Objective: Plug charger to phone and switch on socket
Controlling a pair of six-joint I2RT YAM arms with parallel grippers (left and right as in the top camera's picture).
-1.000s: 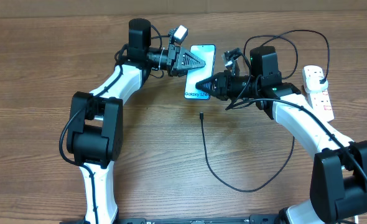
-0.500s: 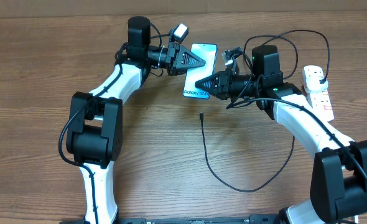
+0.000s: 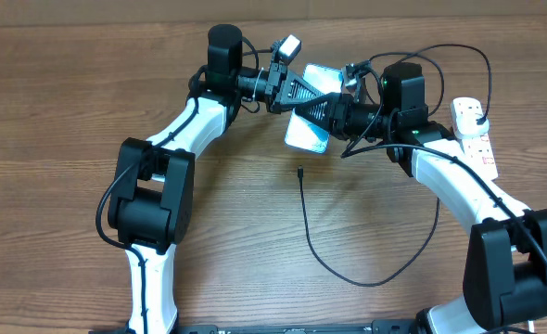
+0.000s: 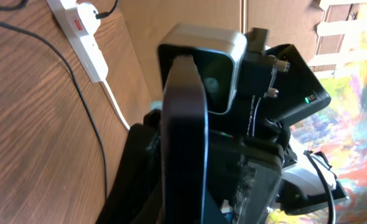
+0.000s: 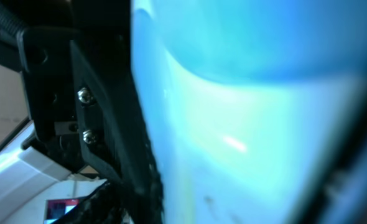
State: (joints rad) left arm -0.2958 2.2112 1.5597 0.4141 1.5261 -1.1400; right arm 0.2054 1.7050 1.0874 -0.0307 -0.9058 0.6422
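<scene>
While tilted — phone (image 3: 308, 137) in left tool (image 3: 327, 93) — right tool (image 3: 303, 109) just beside.

The phone (image 3: 307, 135) shows a pale blue screen in the upper middle of the overhead frame, a blue-to-teal wash across the right wrist view, and a dark edge in the left wrist view. The cable (image 3: 303, 204) is thin and black, and the power strip (image 3: 477, 144) at the upper right is white with red marks. The table (image 3: 60, 186) is brown wood grain, and the arms (image 3: 190, 125) are white with black joints.
</scene>
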